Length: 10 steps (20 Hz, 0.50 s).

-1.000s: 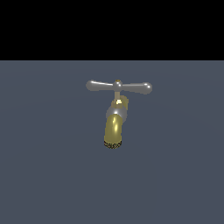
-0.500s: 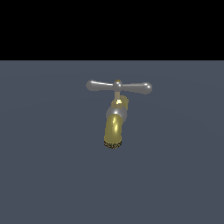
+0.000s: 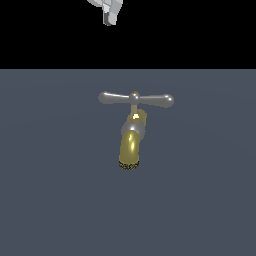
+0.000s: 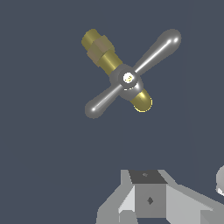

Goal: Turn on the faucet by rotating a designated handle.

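claw [image 3: 108,12] well above handle [image 3: 136,99]

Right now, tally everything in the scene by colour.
Brass-gold: 1, the shiny brass faucet with the curved spout.
Silver-grey: 1, the slim metallic crossbar handle.
White-grey: 1, the robot gripper at the exterior view's top edge.
Total: 3.

The gripper [image 3: 107,11] is cut off by the frame edge, jaws' state unclear.
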### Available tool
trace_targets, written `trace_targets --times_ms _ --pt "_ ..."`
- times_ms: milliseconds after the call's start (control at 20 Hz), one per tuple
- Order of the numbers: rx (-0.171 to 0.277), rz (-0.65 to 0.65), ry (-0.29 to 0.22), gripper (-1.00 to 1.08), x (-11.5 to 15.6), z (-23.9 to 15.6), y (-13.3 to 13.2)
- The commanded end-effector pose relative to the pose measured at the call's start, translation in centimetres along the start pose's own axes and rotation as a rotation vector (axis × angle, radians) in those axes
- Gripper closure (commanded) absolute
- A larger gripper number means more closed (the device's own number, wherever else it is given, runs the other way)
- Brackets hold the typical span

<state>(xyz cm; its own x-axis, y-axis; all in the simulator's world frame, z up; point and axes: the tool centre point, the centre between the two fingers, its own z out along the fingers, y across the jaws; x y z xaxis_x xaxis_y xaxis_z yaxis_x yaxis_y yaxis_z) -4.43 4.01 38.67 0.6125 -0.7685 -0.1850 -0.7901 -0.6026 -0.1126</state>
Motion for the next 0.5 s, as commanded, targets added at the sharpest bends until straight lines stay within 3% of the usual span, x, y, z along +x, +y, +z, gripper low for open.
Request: trace_targets --times_ms 0,450 --pt "-0.005 0.074 0.002 1.08 0.9 1.4 -1.1" --pt "-0.027 0.33 0.034 1.08 3.8 6.9 -4.5"
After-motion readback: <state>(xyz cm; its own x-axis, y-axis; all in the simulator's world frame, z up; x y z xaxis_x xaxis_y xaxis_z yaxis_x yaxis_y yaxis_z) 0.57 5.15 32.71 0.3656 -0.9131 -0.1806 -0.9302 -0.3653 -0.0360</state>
